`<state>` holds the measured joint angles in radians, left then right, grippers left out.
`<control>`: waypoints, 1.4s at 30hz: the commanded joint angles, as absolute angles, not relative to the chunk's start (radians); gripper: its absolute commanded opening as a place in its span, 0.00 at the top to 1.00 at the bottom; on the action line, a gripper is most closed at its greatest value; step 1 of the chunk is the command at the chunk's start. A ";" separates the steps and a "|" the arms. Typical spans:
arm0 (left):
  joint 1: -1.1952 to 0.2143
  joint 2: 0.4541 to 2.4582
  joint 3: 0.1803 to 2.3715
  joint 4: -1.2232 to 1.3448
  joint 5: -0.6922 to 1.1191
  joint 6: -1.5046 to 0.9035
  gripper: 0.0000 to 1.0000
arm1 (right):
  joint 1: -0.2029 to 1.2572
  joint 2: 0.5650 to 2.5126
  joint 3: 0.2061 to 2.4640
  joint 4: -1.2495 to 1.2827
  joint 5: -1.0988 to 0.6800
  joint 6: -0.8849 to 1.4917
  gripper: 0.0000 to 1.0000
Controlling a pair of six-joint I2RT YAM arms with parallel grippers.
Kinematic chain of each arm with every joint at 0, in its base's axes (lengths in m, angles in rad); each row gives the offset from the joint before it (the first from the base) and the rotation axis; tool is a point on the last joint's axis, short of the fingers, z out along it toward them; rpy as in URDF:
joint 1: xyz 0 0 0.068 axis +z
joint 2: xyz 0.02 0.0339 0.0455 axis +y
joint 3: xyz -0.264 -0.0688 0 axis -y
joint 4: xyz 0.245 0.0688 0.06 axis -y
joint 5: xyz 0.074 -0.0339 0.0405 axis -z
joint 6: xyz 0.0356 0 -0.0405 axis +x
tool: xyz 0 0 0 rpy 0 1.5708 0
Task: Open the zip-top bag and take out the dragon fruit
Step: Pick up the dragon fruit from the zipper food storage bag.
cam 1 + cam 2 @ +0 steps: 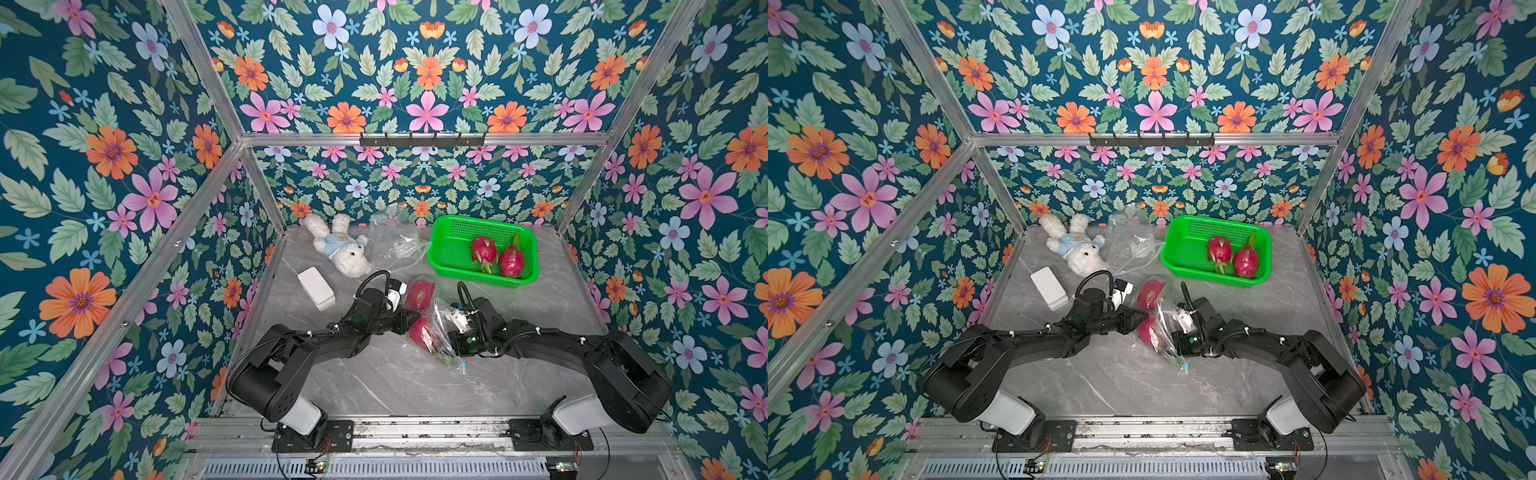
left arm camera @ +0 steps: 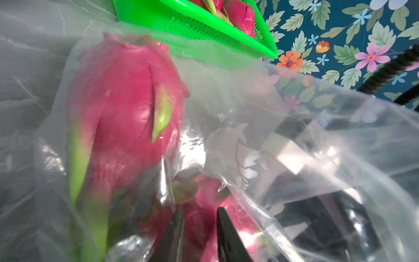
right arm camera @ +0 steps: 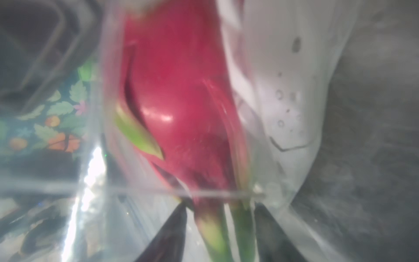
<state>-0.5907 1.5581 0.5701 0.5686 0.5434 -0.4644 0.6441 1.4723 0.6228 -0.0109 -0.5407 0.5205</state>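
Dragon fruit (image 1: 420, 293), oval and magenta-pink with waxy skin and green-tipped scales, lies in two places. Two sit at centre frame inside the crinkled clear plastic zip-top bag (image 1: 440, 309), this one above a lower bagged fruit (image 1: 422, 332). Two basket fruits (image 1: 483, 251) rest in the perforated bright green plastic basket (image 1: 455, 245), upper right on the table. My left gripper (image 2: 200, 209) has its dark fingers slightly parted against the film by the lower bagged fruit. My right gripper (image 3: 220, 205) is spread astride the zip strip and green tips; whether it presses them I cannot tell. The grey veined marble-look tabletop (image 1: 374, 382) sits among blue floral papered walls (image 1: 415, 83).
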 commanded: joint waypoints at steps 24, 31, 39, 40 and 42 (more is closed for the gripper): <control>-0.573 1.494 0.548 0.591 0.480 -0.477 0.73 | 0.643 1.511 0.661 0.054 -0.453 0.590 0.94; -0.516 1.417 0.506 0.606 0.507 -0.469 0.62 | 0.549 1.416 0.652 0.000 -0.535 0.526 0.99; -0.497 1.511 0.487 0.706 0.621 -0.522 0.34 | 0.508 1.415 0.660 -0.052 -0.565 0.474 1.00; -0.497 1.523 0.489 0.711 0.626 -0.525 0.32 | 0.508 1.417 0.661 -0.051 -0.565 0.473 1.00; -0.498 1.539 0.488 0.713 0.622 -0.522 0.32 | 0.506 1.421 0.662 -0.050 -0.566 0.473 1.00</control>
<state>-0.4976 1.5253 0.4843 0.6586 0.5865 -0.5106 0.5076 1.4158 0.6544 -0.0525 -0.5465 0.4942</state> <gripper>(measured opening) 0.684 0.108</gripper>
